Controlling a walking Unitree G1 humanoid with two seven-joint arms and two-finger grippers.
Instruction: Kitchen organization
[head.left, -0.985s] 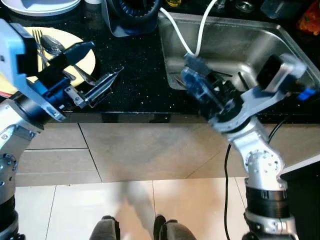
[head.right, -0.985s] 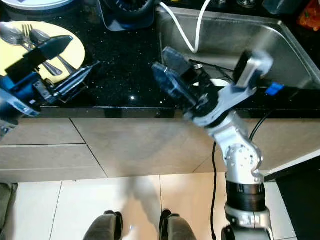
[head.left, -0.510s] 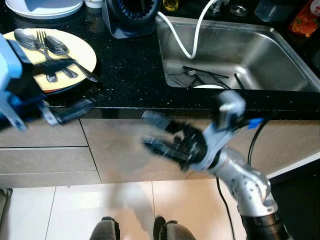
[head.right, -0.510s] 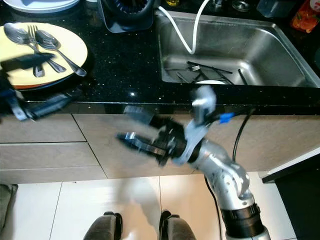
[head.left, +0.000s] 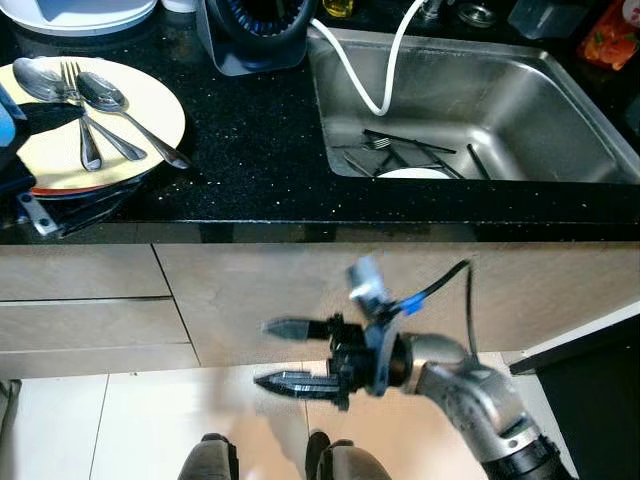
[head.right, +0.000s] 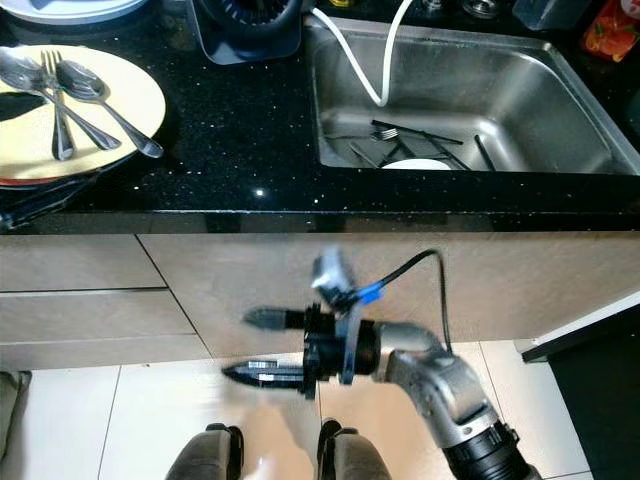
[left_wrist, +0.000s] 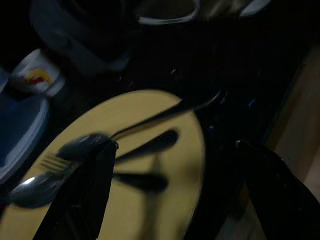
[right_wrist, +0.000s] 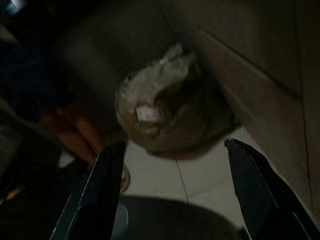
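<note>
Spoons (head.left: 98, 96) and a fork (head.left: 72, 82) lie on the yellow plate (head.left: 150, 110) on the black desk (head.left: 250, 140). Right gripper (head.left: 285, 355) hangs below the desk before the cabinets, jaws apart, empty. Left gripper (left_wrist: 175, 200) hovers by the plate, jaws apart.

I see a pale yellow plate (head.left: 60, 150) with silver cutlery (head.left: 95, 110) on the speckled black countertop (head.left: 250, 150), a white hose (head.left: 375, 70) in the steel-grey sink (head.left: 560, 110), beige cabinet fronts (head.left: 90, 300), and cream floor tiles (head.left: 110, 430).
</note>
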